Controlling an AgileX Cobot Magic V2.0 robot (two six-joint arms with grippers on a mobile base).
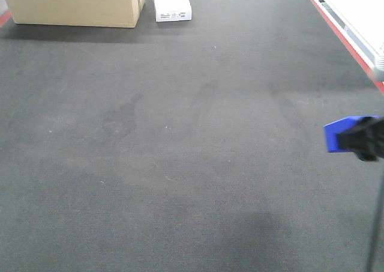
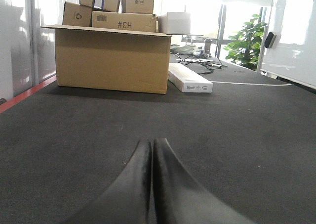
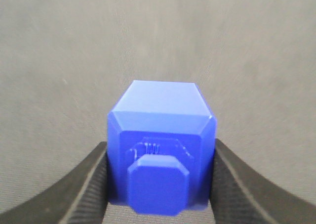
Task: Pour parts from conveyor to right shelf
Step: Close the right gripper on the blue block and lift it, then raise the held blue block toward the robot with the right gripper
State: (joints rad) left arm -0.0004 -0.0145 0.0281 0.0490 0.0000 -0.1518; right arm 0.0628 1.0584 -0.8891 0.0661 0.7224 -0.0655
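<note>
At far left, at the belt's far end, a large cardboard box (image 1: 75,5), with a long white carton (image 1: 171,2) just beside it. Nearer, low over the dark-grey conveyor (image 1: 180,134), the left gripper (image 2: 151,147), closed tight with nothing between its tips, idle in the wrist view. Across the middle of the belt, no other loose parts in sight. At right, not far from the red edge strip (image 1: 345,38), the right gripper (image 1: 364,140), clamped on the bright-blue block (image 3: 160,150) (gripped across its two side faces, nub turned toward the wrist camera) and apparently holding it clear of the belt. Judged as the carry stage: pick-up done, release at the shelf not yet. To do it well: hold the squeeze firm and even, smooth plastic faces being likely to slip under a jolt; lift high enough to clear the edge strip before swinging outward; carry level and slowly, tipping only once over the shelf; leave the left arm low and out of the path. No sign of the right shelf in any of these views, so no telling from here how far off or at what height.
</note>
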